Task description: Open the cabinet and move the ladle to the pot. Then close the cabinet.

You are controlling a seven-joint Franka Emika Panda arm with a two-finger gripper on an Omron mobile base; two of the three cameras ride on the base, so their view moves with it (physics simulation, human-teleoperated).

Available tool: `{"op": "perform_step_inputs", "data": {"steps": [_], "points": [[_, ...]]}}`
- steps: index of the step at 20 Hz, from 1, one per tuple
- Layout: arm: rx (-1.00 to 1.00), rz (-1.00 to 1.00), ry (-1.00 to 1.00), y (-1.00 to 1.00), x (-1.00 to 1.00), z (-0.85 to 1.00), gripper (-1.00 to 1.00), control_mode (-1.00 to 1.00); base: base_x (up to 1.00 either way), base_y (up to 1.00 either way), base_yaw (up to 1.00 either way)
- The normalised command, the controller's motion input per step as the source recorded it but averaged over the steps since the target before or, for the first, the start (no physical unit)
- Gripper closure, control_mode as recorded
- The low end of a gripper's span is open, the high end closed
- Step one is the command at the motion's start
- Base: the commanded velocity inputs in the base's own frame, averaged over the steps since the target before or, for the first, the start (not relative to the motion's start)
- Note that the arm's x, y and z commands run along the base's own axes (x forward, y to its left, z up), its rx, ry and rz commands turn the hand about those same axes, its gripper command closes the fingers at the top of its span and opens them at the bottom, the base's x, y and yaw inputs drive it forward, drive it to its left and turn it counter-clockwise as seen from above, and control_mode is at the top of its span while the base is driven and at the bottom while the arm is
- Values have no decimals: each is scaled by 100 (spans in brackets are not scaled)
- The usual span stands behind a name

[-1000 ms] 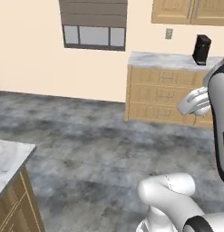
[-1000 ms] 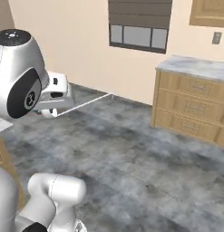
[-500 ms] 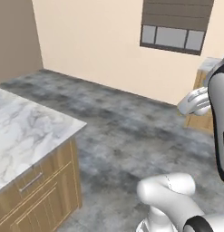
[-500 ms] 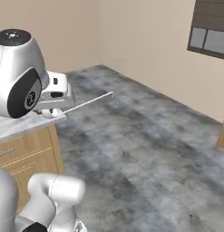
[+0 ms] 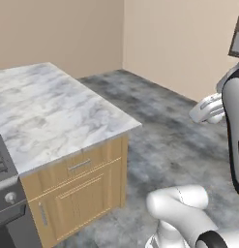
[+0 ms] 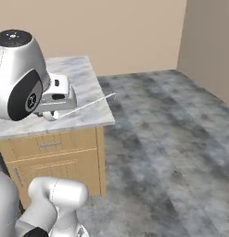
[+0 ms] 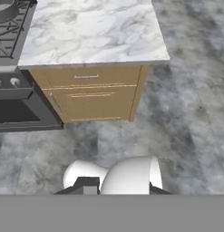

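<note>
Your end effector (image 6: 47, 112) pinches the ladle (image 6: 83, 106), right base view | hand view adds stove (image 7: 13, 54) beside marble counter (image 7: 93, 31) | left base catches stove knob (image 5: 11, 197).

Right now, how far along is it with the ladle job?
Fetching looks done: the hand is shut on a white bowl with a thin pale handle, apparently the ladle. In hand: carrying it; the pot sits on the stove beside the marble counter. Left: ladle into pot, then closing the cabinet.
</note>
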Motion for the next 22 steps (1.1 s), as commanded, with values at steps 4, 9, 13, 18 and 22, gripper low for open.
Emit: {"op": "perform_step_inputs", "data": {"steps": [4, 9, 13, 18, 22], "points": [[0, 0, 0, 0, 0, 0, 100, 100, 0, 29, 54], [0, 0, 0, 0, 0, 0, 100, 100, 0, 72, 17], [0, 0, 0, 0, 0, 0, 100, 100, 3, 100, 3], [0, 0, 0, 0, 0, 0, 100, 100, 22, 100, 4], [0, 0, 0, 0, 0, 0, 100, 100, 65, 71, 17]]}}
